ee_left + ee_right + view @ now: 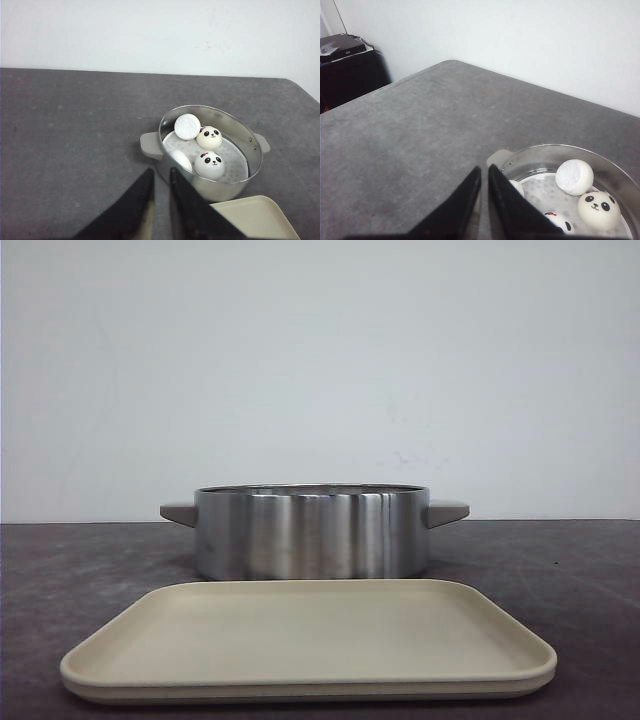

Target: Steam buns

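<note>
Front view showed a steel steamer pot (312, 532) sitting on the dark grey table (60, 580), grey handles sticking out on both sides, with a beige tray (300, 640) just in front of it, nearer the camera; tray had nothing on it. Pot wall hid the contents from that angle, and neither arm was in the front frame. Left wrist camera looked down into the pot (235, 185): four buns inside on the perforated white insert (232, 162). One bun (208, 137) sat upright, panda face showing, toward the back; a second face-up bun (209, 165) sat nearer the camera; a third bun (187, 126) was tipped on its side against the pot wall, flat textured underside showing; the fourth bun (181, 160) was a plain white dome partly hidden by the near rim. A corner of the tray (255, 220) showed beside the pot. Left gripper (161, 190) was above the table just outside the pot, fingers nearly together with only a narrow slit between them, nothing held. Right wrist view saw the same pot (560, 155) from the other side: tipped bun (574, 176), face-up bun (599, 210), another face (559, 222) partly cut off at the frame edge, and a white sliver of the fourth (516, 186) behind the fingers. Right gripper (484, 192) was likewise pinched to a thin gap, empty, near the pot's grey handle (496, 158).
</note>
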Robot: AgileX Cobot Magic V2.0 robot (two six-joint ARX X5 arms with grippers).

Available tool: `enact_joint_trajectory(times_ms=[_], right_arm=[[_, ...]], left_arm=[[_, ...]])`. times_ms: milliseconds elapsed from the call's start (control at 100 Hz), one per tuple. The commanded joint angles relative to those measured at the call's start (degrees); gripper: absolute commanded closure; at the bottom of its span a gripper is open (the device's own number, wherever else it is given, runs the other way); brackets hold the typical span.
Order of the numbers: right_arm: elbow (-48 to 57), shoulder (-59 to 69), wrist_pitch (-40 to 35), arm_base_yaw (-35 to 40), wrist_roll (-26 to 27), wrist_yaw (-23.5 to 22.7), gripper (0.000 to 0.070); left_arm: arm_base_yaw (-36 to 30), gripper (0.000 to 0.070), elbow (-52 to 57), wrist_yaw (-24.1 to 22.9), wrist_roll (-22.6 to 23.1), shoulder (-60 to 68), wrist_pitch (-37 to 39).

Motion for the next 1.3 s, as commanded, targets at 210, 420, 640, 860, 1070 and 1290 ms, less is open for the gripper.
enact_joint_trajectory(times_ms=[210,420,640,860,1070,1290], right_arm=[[0.63,0.31,0.72,0.66,-0.42,0.09,0.0683],[0.57,-5.62,-6.56,-0.87,0.11,3.23,0.0683],[-7.26,-18.05,-5.31,-8.59,-8.02,7.85,0.0683],[-22.62,-32.68,3.52,-23.61,-8.0,3.72,0.0683],[-33.14,-44.44,3.3,-37.97,-8.15,2.95,0.0683],[-44.61,-52.46,3.56,-46.66,-7.93,2.97,0.0683]], left_arm=[[-0.35,0.0685,0.63,-0.11,-0.39,0.2,0.31],[-0.35,0.0685,0.63,-0.11,-0.39,0.2,0.31],[-0.35,0.0684,0.63,-0.11,-0.39,0.2,0.31],[-0.35,0.0685,0.63,-0.11,-0.39,0.2,0.31],[-0.35,0.0685,0.63,-0.11,-0.39,0.2,0.31],[-0.35,0.0685,0.63,-0.11,-0.39,0.2,0.31]])
